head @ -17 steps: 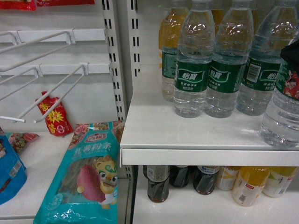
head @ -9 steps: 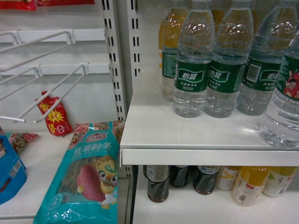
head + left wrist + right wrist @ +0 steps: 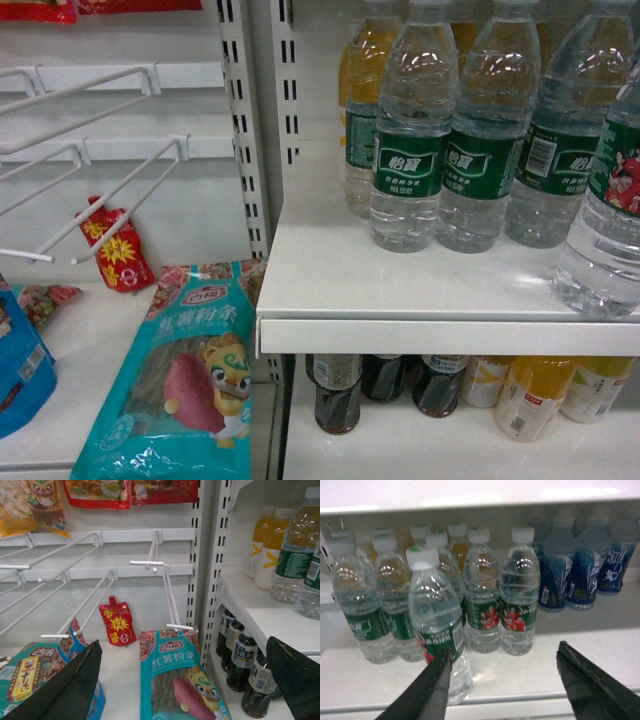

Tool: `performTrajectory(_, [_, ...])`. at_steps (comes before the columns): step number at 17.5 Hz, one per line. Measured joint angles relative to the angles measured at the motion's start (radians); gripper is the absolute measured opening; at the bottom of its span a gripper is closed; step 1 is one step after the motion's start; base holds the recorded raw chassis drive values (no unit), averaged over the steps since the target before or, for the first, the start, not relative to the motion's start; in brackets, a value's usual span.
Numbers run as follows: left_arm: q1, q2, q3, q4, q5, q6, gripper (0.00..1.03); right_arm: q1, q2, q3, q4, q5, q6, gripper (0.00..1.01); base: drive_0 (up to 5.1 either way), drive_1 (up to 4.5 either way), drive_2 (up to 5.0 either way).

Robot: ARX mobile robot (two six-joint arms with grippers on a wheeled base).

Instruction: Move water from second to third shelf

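Several clear water bottles with green labels stand on the white shelf. One water bottle, its label showing red shirts, stands alone near the shelf's front edge at the far right of the head view. My right gripper is open in front of that shelf. Its left finger lies just in front of this bottle, and nothing is between the fingers. My left gripper is open and empty over a teal snack packet in the left bay. Neither gripper shows in the head view.
Dark cola bottles and yellow drink bottles fill the shelf below. Blue-labelled bottles stand right of the water rows. White wire hooks, a red pouch and a slotted upright occupy the left bay.
A black part of my right gripper that showed at the head view's right edge beside the front bottle has left that view. The bottles have not moved.
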Motion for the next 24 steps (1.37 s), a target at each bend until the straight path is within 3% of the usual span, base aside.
performTrajectory(2, [0.000,0.000,0.000,0.000,0.001,0.000,0.98,0.009,-0.145,-0.064,-0.036,-0.010,-0.019,0.32,0.0,0.00,0.0])
performTrajectory(5, [0.000,0.000,0.000,0.000,0.001,0.000,0.98,0.009,-0.201,-0.132,-0.033,-0.010,-0.027,0.01,0.0,0.00,0.0])
performTrajectory(19, [0.000,0.000,0.000,0.000,0.001,0.000,0.98,0.009,-0.423,-0.272,-0.096,-0.010,-0.029,0.02,0.0,0.00,0.0])
performTrajectory(21, [0.000,0.000,0.000,0.000,0.000,0.000,0.98,0.009,-0.533,-0.282,-0.253,-0.011,-0.030,0.02,0.0,0.00,0.0])
performTrajectory(24, [0.000,0.000,0.000,0.000,0.001,0.000,0.98,0.009,-0.592,-0.282,-0.269,-0.011,-0.029,0.02,0.0,0.00,0.0])
